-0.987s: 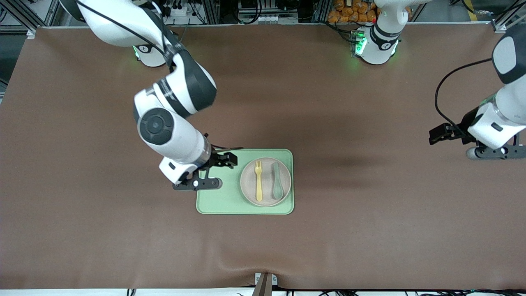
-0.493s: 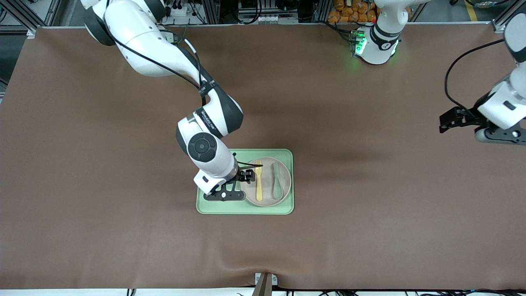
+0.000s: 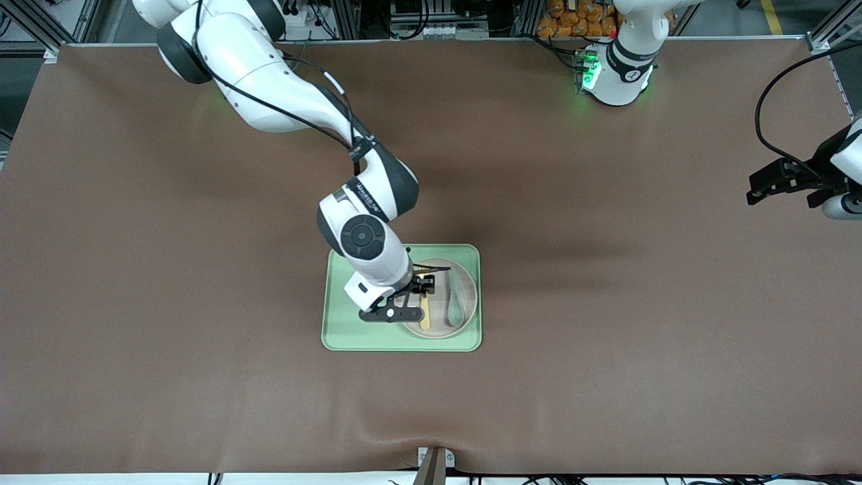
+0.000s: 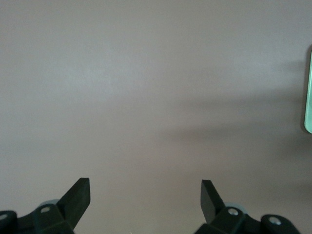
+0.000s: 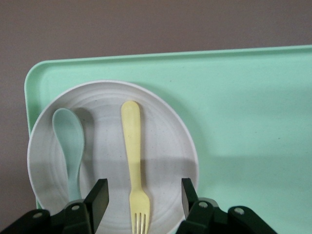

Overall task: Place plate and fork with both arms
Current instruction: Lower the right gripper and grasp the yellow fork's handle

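Note:
The pale speckled plate (image 3: pixel 467 279) lies on the light-green tray (image 3: pixel 337 330), at the end toward the left arm. The yellow fork (image 5: pixel 132 146) lies on the plate (image 5: pixel 165 146), beside a teal spoon (image 5: pixel 69 141). My right gripper (image 5: pixel 144 195) is low over the plate, open, one finger (image 5: pixel 100 195) on each side of the fork's tine end without touching it. In the front view this gripper (image 3: pixel 424 284) covers much of the fork (image 3: pixel 425 322). My left gripper (image 3: pixel 764 188) hangs open over bare table at the left arm's end, holding nothing (image 4: pixel 145 192).
The teal spoon (image 3: pixel 454 306) lies on the plate, parallel to the fork. A brown mat (image 3: pixel 606 370) covers the table. A sliver of the tray's edge (image 4: pixel 308 92) shows in the left wrist view.
My right gripper has travelled from the tray's edge across onto the plate and now straddles the fork, its jaws narrower. The left arm has drawn away toward its own end of the table.

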### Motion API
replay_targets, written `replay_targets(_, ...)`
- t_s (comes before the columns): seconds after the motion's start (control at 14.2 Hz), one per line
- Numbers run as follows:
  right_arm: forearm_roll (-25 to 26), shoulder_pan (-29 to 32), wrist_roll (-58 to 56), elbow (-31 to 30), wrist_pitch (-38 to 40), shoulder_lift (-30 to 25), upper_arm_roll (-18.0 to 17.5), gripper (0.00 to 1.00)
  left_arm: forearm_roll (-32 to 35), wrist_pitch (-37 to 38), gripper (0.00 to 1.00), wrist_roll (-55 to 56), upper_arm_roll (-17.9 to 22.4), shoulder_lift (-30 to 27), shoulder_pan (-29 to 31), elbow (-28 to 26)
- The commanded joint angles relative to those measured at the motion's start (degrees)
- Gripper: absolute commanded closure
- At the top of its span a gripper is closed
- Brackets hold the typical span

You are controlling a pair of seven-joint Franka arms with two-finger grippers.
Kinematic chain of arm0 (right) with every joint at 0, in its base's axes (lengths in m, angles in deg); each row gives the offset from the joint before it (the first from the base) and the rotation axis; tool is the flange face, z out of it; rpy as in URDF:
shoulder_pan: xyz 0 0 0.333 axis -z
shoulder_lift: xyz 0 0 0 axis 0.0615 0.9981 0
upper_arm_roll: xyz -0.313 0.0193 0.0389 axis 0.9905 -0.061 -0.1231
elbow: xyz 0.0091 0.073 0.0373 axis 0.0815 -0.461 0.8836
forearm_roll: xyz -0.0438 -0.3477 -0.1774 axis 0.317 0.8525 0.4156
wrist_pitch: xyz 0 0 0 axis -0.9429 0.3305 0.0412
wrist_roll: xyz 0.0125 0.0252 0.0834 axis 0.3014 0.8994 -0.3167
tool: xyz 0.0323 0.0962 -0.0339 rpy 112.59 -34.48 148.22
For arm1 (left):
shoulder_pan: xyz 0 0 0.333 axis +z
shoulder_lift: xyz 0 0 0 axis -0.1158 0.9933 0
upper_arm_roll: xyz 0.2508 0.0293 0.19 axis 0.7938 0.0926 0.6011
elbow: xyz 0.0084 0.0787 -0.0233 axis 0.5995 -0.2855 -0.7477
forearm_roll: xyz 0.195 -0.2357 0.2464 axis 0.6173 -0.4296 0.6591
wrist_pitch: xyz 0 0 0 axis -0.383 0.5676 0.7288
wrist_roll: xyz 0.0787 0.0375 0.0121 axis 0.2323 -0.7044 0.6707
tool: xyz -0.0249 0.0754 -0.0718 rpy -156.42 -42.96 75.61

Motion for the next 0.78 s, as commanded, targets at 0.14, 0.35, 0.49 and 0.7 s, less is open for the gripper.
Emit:
replay_targets(0.14,1.39,-4.61,2.65,5.23,0.19,4.66,4.11,0.37,-2.95,3.16,0.0,2.77,-1.8,-0.9,-0.39,1.14)
replay_targets(0.35,1.39,-5.49,2.74,5.32,-1.3,6.16,4.55,0.39,-2.96,3.25,0.0,2.68,-2.34,-0.9,-0.31,0.87)
replay_targets(0.49,2.7,-5.84,2.65,5.23,-1.3,6.16,4.64,0.43,-2.96,3.51,0.0,2.77,-2.34,-1.16,-0.39,0.87)
replay_targets(0.7,3.14,-6.02,2.65,5.23,-2.18,7.21,4.64,0.46,-2.34,4.83,0.0,2.77,-2.52,-2.03,-0.39,0.96)
